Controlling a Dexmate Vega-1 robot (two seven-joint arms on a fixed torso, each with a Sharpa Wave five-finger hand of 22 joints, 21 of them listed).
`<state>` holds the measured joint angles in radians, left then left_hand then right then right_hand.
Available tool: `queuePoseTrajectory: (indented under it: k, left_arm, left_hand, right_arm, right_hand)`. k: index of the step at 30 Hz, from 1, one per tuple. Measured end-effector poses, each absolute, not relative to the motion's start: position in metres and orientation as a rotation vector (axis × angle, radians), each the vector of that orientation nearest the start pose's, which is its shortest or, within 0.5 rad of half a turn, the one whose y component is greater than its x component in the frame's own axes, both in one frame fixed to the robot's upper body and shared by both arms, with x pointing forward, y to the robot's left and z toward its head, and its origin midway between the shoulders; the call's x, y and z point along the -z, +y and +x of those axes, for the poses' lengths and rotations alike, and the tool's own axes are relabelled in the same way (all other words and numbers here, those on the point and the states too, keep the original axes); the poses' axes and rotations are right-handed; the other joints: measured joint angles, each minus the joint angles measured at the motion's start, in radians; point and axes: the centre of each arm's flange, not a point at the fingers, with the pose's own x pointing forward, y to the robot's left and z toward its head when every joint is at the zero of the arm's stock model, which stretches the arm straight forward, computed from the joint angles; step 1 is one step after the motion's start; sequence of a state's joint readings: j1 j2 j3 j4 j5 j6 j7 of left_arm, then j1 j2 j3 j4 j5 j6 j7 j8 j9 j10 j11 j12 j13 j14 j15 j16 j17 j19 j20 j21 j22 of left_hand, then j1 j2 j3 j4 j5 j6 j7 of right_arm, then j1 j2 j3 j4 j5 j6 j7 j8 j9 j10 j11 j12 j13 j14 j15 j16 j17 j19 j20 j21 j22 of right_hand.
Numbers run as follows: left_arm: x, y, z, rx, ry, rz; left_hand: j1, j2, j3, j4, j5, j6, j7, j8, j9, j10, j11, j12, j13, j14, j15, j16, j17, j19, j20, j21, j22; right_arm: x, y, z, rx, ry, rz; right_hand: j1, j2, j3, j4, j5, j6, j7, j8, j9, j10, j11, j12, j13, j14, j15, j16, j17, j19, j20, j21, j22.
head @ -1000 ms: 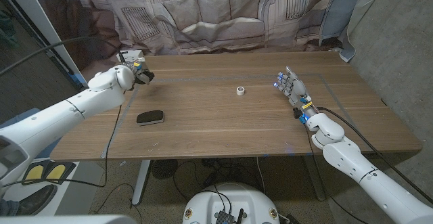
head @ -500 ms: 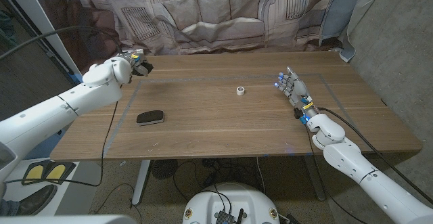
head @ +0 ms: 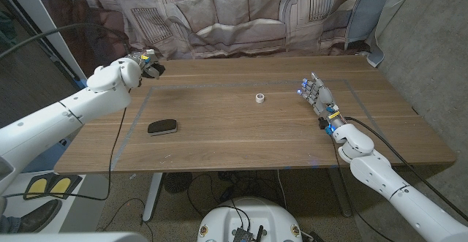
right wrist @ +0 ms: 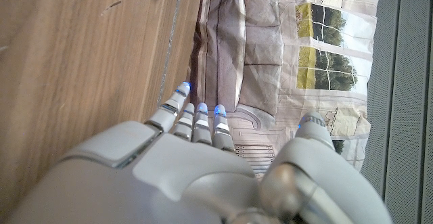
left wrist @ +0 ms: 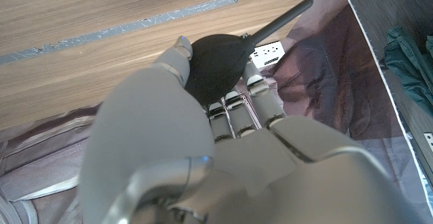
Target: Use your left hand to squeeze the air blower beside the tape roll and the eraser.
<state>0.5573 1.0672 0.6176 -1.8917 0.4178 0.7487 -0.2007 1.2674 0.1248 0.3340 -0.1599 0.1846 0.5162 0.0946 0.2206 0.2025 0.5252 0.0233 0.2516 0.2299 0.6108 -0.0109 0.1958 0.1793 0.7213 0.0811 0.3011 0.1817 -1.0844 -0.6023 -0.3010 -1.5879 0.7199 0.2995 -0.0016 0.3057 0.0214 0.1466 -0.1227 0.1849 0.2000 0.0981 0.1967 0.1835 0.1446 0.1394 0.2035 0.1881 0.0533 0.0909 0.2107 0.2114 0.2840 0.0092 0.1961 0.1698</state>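
**Blower in the left hand, off the table's far left corner**

The left hand [head: 143,64] is gripping the blower [left wrist: 215,67] around its black bulb, nozzle poking clear of the fingers. That bulb is looking soft, light and springy, so the round middle is probably the place to press. The right hand [head: 314,94] is waiting open, fingers apart, well apart from the tape [head: 259,97] and eraser [head: 162,127].

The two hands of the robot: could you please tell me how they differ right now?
The left hand grips the black air blower at the table's far left corner; the right hand holds nothing. The left hand's fingers curl around the bulb; the right hand's fingers are straight. Both are light grey.
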Motion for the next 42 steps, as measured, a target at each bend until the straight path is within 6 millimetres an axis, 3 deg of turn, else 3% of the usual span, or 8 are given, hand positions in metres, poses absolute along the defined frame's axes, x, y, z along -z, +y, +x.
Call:
queuePoseTrajectory:
  k: [12,42]
  left_arm:
    - [-0.135,0.365,0.576,-0.389,-0.190,1.430]
    - [-0.122,0.356,0.591,-0.356,-0.174,1.421]
  left_hand:
    - [0.019,-0.018,0.023,-0.017,0.004,0.031,-0.005,0.000,0.000,0.032,-0.006,0.003,0.005,0.021,-0.009,0.000,0.000,0.023,0.003,0.000,0.002]
    - [0.137,0.011,0.107,-0.018,0.016,0.206,-0.013,0.039,0.005,0.183,-0.018,0.052,0.038,0.185,-0.052,0.028,0.013,0.172,-0.044,0.084,0.012]
  right_arm:
    - [0.060,-0.288,0.588,-0.257,-0.609,0.100]
    - [0.066,-0.291,0.587,-0.256,-0.595,0.106]
  right_hand:
    - [0.000,0.000,0.000,0.000,0.000,0.000,0.000,0.000,0.000,0.004,0.004,0.000,0.000,0.000,0.000,0.000,0.000,0.000,0.000,0.000,0.000]
    - [0.000,0.000,0.000,0.000,0.000,0.000,0.000,0.000,0.000,0.004,0.004,0.000,0.000,0.000,0.000,0.000,0.000,0.000,0.000,0.000,0.000]
